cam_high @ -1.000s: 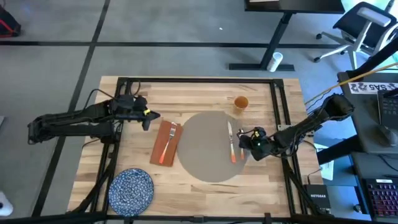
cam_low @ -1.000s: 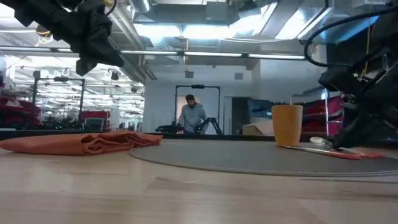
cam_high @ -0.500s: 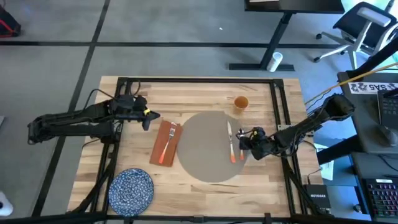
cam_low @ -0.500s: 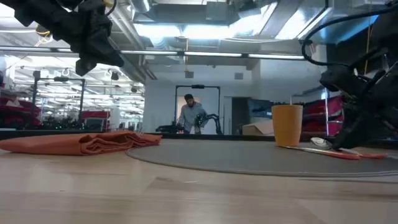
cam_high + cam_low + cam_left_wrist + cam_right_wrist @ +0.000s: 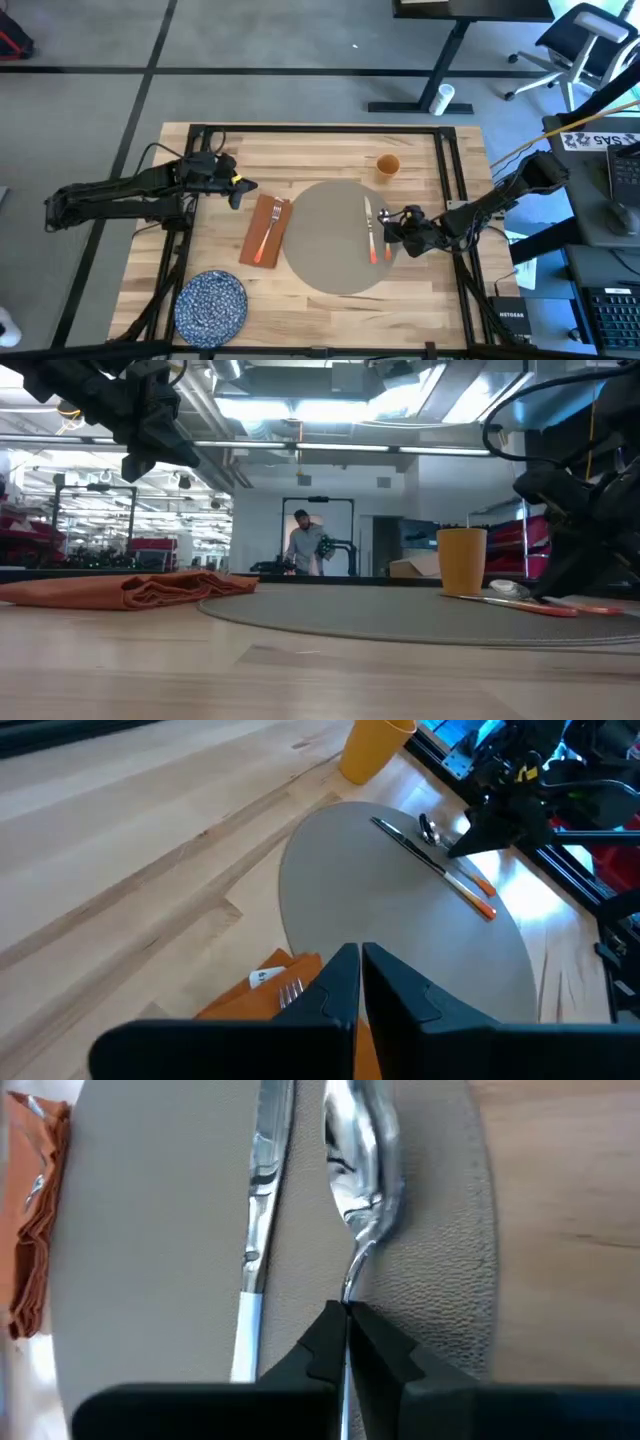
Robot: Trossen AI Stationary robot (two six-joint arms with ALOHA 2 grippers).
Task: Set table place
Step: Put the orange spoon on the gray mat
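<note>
The round grey-beige placemat [image 5: 330, 235] lies mid-table. On its right part lie a knife [image 5: 262, 1190] and a spoon [image 5: 360, 1160], side by side. My right gripper [image 5: 391, 228] is low over the mat's right edge and shut on the spoon. A rust-red napkin [image 5: 265, 232] with a fork [image 5: 273, 222] on it lies left of the mat. My left gripper [image 5: 236, 192] hangs shut above the table, just far-left of the napkin, touching nothing. A blue speckled plate [image 5: 211, 305] sits at the near left. My right gripper pinches the spoon's thin handle just behind the bowl's neck [image 5: 351, 1285] between its two fingers [image 5: 322, 1342]. It comes down at a slant from the table's right side. The spoon's bowl [image 5: 362, 1175] lies on the placemat, beside the knife.
An orange cup [image 5: 387, 166] stands just beyond the mat's far right edge. Black frame rails [image 5: 450, 180] run along the table's edges. A person stands far off in the room behind the table [image 5: 305, 550].
My right gripper has edged a little toward the table's left, still shut on the spoon, and the placemat has slid with it, carrying the knife and spoon along.
</note>
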